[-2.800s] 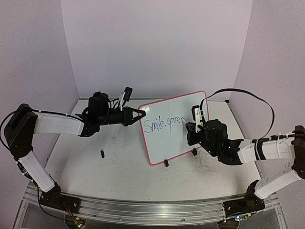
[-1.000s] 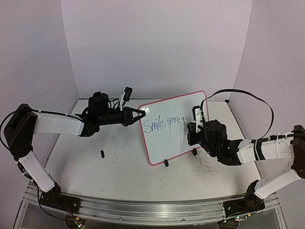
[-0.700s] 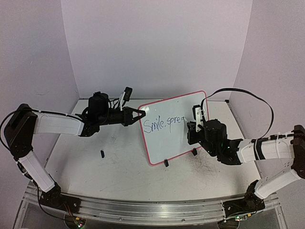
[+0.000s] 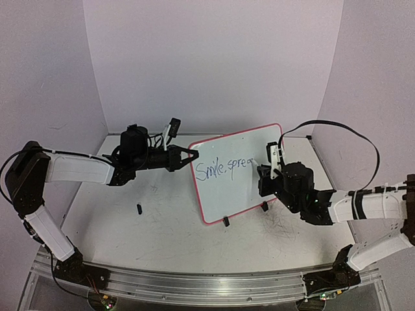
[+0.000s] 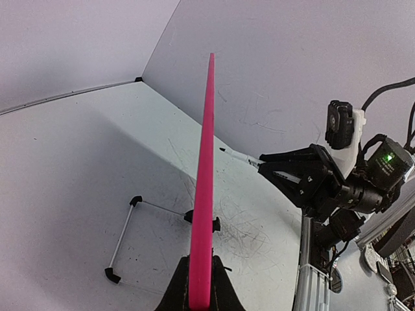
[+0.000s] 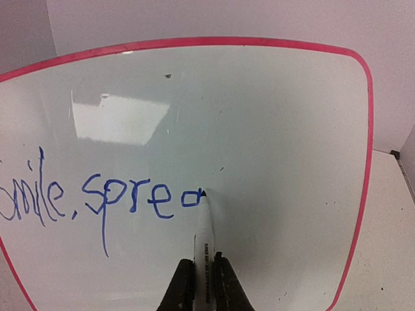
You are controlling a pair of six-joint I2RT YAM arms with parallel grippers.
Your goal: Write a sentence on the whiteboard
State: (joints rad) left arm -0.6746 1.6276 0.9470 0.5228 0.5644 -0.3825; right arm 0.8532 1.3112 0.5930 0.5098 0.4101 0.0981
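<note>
The left arm reaches in from the left edge of the table [image 4: 162, 227], and the left hand [image 4: 192, 155] is clamped tight on the left rim of the whiteboard [image 4: 233, 194]. In the left wrist view the two black fingertips [image 5: 217, 288] pinch the pink-red edge of the board [image 5: 206, 162], which runs straight up from them, seen edge-on. A small black object [image 4: 139, 208] lies alone on the table, below the left hand and well apart from the board.

The whiteboard stands near the middle of the table, tilted so that its right side sits higher in the top view, on two small black clip feet [image 4: 226, 221] along its lower rim. The sentence [image 4: 224, 168] runs in thin blue handwriting across the left and middle of the board; in the right wrist view the line [image 6: 104, 201] reads "mile, sprea", with its start cut off by the frame, and the last letter is a small loop.

A white marker [image 6: 204, 240] has its dark tip touching the board at the right side of that loop. The right hand [image 6: 202, 285] is closed around the marker's barrel, fingers pressed against both sides, and sits just in front of the board's right half [image 4: 264, 170], with its arm coming in from the right
</note>
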